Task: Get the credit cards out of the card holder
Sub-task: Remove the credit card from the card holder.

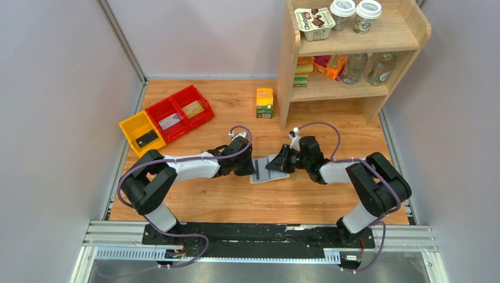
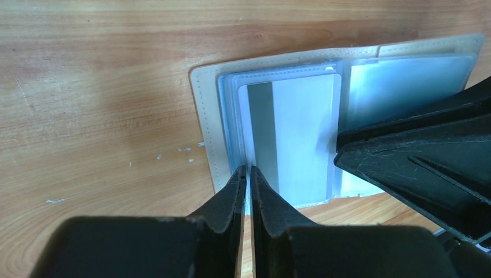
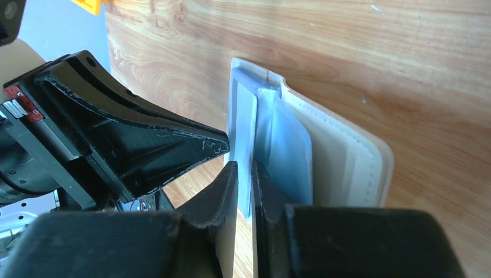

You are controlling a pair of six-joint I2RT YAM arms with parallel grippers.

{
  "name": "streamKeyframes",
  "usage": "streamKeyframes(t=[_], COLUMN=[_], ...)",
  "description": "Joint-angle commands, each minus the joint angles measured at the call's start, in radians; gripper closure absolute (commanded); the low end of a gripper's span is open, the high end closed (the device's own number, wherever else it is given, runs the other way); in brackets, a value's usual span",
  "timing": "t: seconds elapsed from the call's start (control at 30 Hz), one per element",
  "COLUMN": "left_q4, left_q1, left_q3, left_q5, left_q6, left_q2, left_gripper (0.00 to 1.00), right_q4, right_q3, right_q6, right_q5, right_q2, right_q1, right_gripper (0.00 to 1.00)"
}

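Note:
The card holder [image 1: 268, 169] lies spread open on the table between my two grippers, beige outside [image 2: 204, 116] with light blue sleeves inside. A grey credit card [image 2: 295, 133] with a dark stripe lies on its left half. My left gripper [image 2: 249, 171] is shut on the near edge of that card. My right gripper [image 3: 244, 168] is shut on a light blue sleeve page [image 3: 284, 150] of the card holder and holds it upright; the beige cover [image 3: 359, 162] lies beside it. In the top view the left gripper [image 1: 250, 165] and right gripper [image 1: 276, 165] nearly touch over the holder.
A yellow bin [image 1: 131, 127] and two red bins [image 1: 203, 101] stand at the back left, each with a flat item inside. A small yellow-green box [image 1: 265, 102] stands next to a wooden shelf [image 1: 289, 71] with cups and bottles at the back right.

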Motion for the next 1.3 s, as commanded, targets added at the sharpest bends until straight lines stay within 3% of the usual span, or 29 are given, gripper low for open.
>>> streamKeyframes(t=[0.0, 0.33, 0.57, 0.73, 1.27], left_q4=[-0.023, -0.032, -0.072, -0.126, -0.146], left_q1=[-0.004, -0.004, -0.004, -0.004, -0.001], left_q3=[0.012, 0.012, 0.015, 0.015, -0.005], left_q5=[0.010, -0.002, -0.044, -0.082, -0.116], left_q6=[0.003, 0.023, 0.038, 0.051, 0.067], left_q2=[0.035, 0.040, 0.038, 0.030, 0.032], left_gripper=[0.88, 0.88, 0.92, 1.00, 1.00], right_q4=[0.144, 0.193, 0.189, 0.186, 0.164], right_q3=[0.021, 0.077, 0.072, 0.050, -0.002], right_q6=[0.038, 0.045, 0.033, 0.024, 0.025], right_q5=[-0.131, -0.192, -0.208, -0.206, -0.206], right_q2=[0.038, 0.161, 0.149, 0.135, 0.138], right_q1=[0.040, 0.085, 0.080, 0.051, -0.061], right_gripper=[0.85, 0.80, 1.00, 1.00, 1.00])
